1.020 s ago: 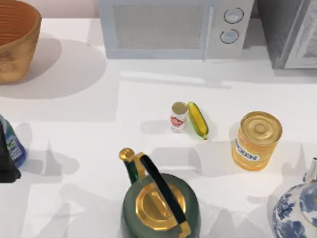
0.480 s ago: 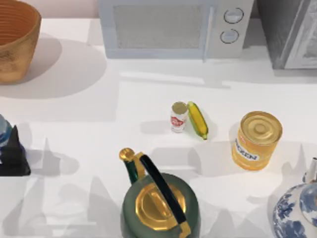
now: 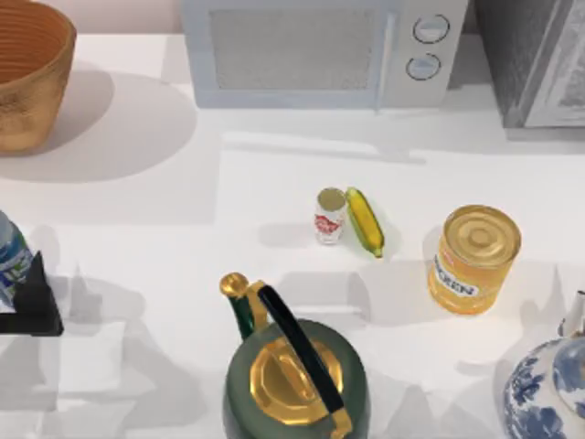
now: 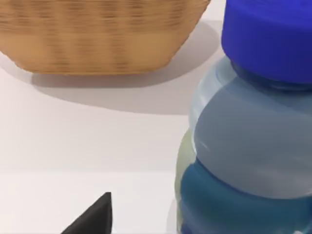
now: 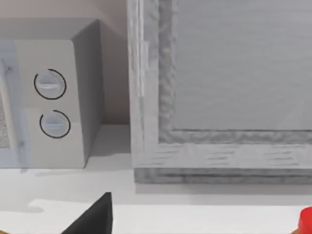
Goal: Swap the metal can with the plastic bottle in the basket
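The plastic bottle (image 3: 9, 254) stands upright on the table at the far left edge, outside the basket (image 3: 27, 78) at the back left. In the left wrist view the bottle (image 4: 253, 141) with its blue cap looms close, and the basket (image 4: 97, 36) is behind it. My left gripper (image 3: 33, 300) sits right beside the bottle, open, with one dark fingertip (image 4: 95, 219) showing apart from it. The metal can (image 3: 330, 215) stands at mid-table, touching a corn cob (image 3: 366, 221). One fingertip (image 5: 95, 219) of my right gripper shows, held open off the table's right side.
A green and gold kettle (image 3: 292, 370) stands at the front centre. To its right are a golden-yellow can (image 3: 473, 259) and a blue-white teapot (image 3: 548, 393). A microwave (image 3: 320, 50) and a grey cabinet (image 3: 539, 59) line the back.
The left gripper has shifted slightly right and toward the front beside the bottle, uncovering more of it. Can, corn and the other objects have not moved.
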